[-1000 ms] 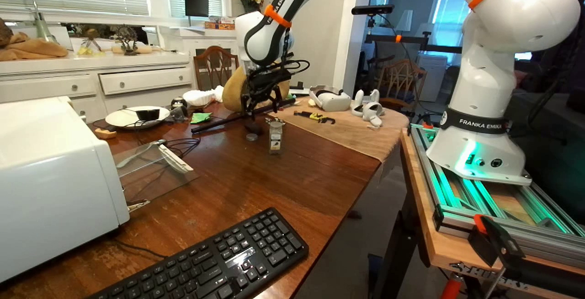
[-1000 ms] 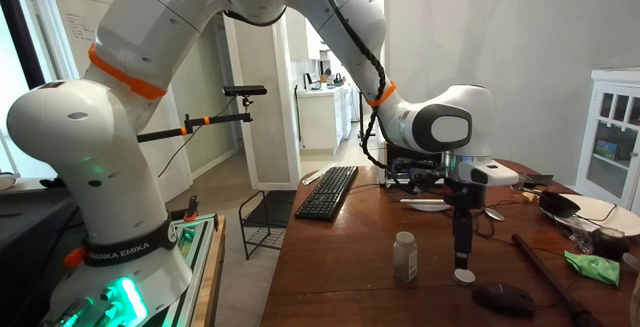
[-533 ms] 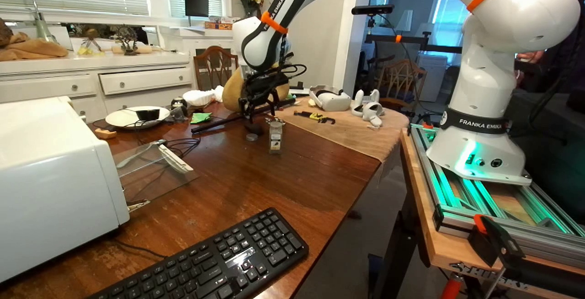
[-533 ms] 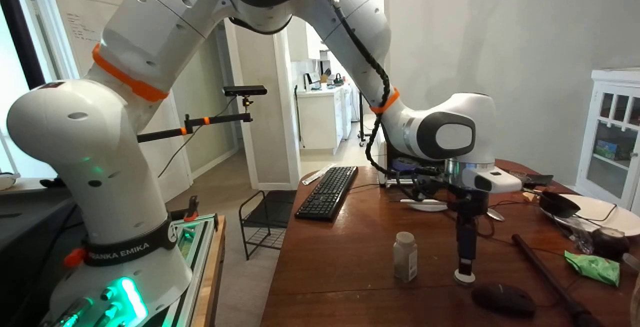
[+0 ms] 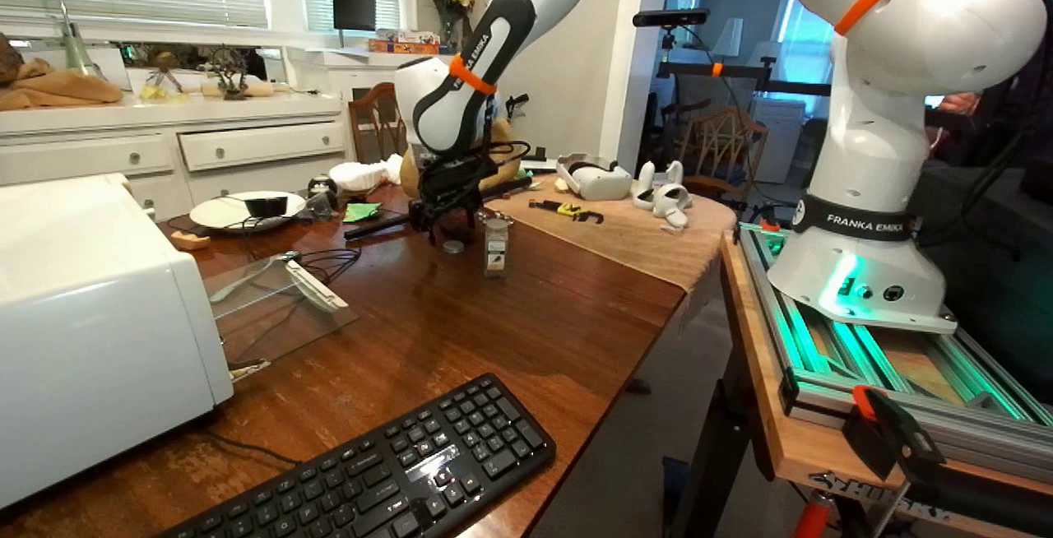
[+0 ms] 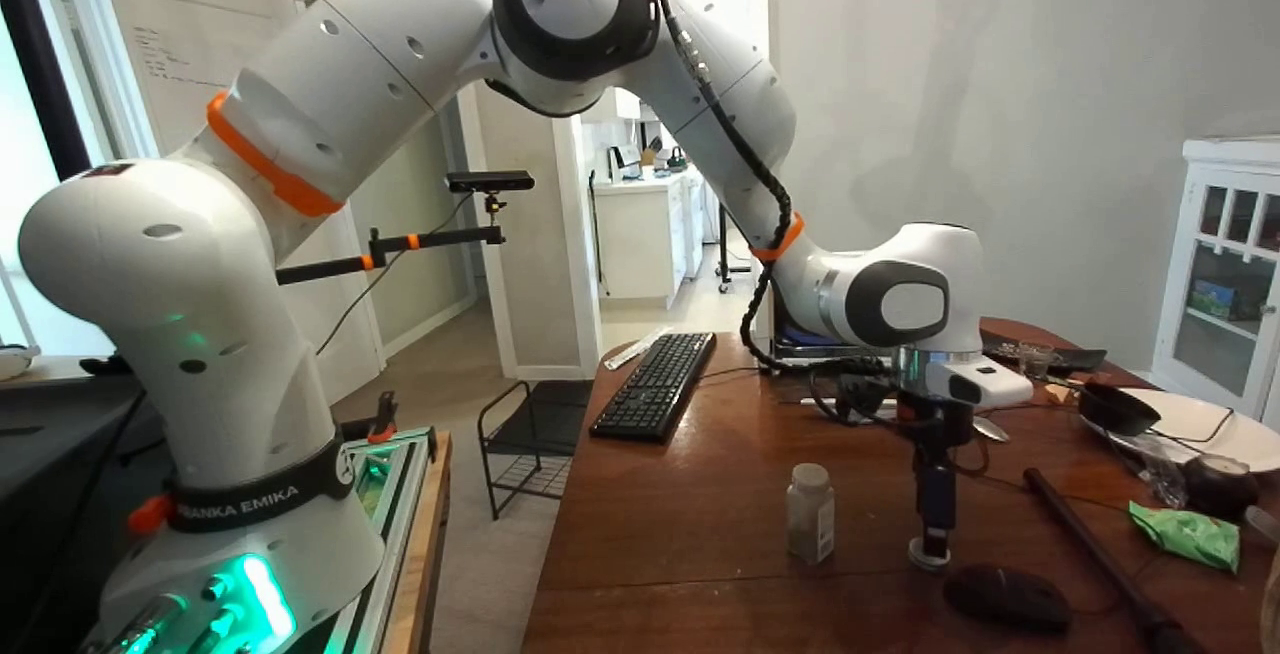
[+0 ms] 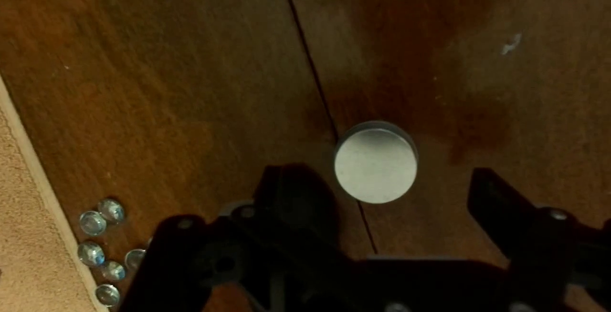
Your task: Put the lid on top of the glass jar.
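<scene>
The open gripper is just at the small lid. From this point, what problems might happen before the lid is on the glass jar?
The lid is low and lies flat, so the open gripper may slip off its rim or press against the table.
The dark mouse sits close to the lid; the gripper could bump it.
The glass jar stands upright and is narrow, so an off-centre lid might tip it.
</scene>
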`<action>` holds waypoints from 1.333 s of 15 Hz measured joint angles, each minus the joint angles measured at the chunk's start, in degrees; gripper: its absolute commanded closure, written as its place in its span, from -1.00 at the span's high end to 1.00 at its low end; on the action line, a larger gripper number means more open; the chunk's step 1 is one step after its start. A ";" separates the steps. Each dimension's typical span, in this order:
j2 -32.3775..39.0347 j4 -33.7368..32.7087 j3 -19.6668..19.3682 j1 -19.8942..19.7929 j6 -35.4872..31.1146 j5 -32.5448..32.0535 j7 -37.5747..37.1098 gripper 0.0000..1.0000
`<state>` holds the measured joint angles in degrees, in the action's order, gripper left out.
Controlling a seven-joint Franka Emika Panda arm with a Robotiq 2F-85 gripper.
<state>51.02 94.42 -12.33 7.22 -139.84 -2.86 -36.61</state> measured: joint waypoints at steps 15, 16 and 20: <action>2.00 0.51 0.10 -1.70 -2.83 2.94 -1.24 0.84; 2.01 0.49 0.15 -1.64 -2.85 2.94 -1.24 0.71; 2.02 0.22 0.49 -1.58 -2.86 2.95 -1.23 0.04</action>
<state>53.04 94.63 -11.84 5.64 -142.70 0.08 -37.84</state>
